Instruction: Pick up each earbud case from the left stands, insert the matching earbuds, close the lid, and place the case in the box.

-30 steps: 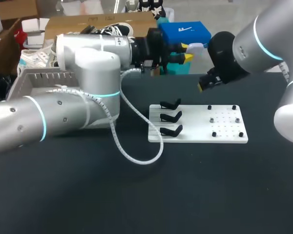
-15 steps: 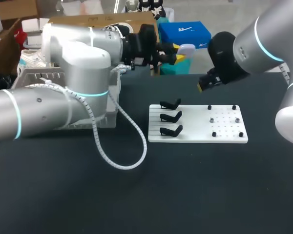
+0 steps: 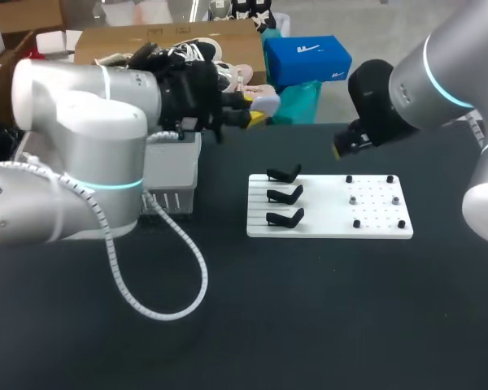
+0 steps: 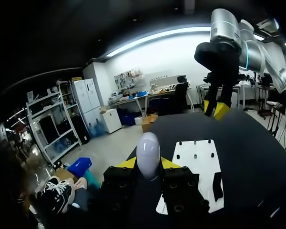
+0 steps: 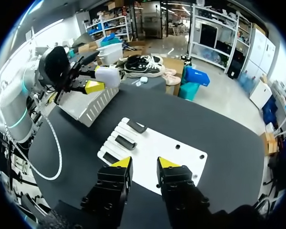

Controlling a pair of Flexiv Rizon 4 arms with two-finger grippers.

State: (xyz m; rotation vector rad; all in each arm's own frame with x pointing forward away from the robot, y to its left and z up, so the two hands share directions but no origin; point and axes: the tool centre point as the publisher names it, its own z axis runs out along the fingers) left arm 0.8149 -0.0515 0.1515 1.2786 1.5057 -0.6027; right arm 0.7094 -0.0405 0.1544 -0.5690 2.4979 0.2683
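My left gripper (image 3: 256, 107) is shut on a white earbud case (image 3: 267, 101), lid closed, held in the air beyond the back edge of the table, just right of the grey box (image 3: 175, 183). The left wrist view has the case (image 4: 148, 151) upright between the yellow fingertips (image 4: 127, 163). Three black stands (image 3: 285, 195) on the white plate (image 3: 374, 223) are bare. Over the plate's far edge hangs my right gripper (image 3: 342, 148); it (image 5: 142, 164) is open with nothing between its fingers. I see no loose earbuds.
The slotted grey box (image 5: 88, 102) stands at the table's back left, partly behind my left arm. A white cable (image 3: 159, 305) loops from that arm onto the black tabletop. Small pegs (image 3: 374, 199) dot the plate's right half.
My left arm has swung left with the case, from behind the plate to beside the box. The right arm has barely moved.
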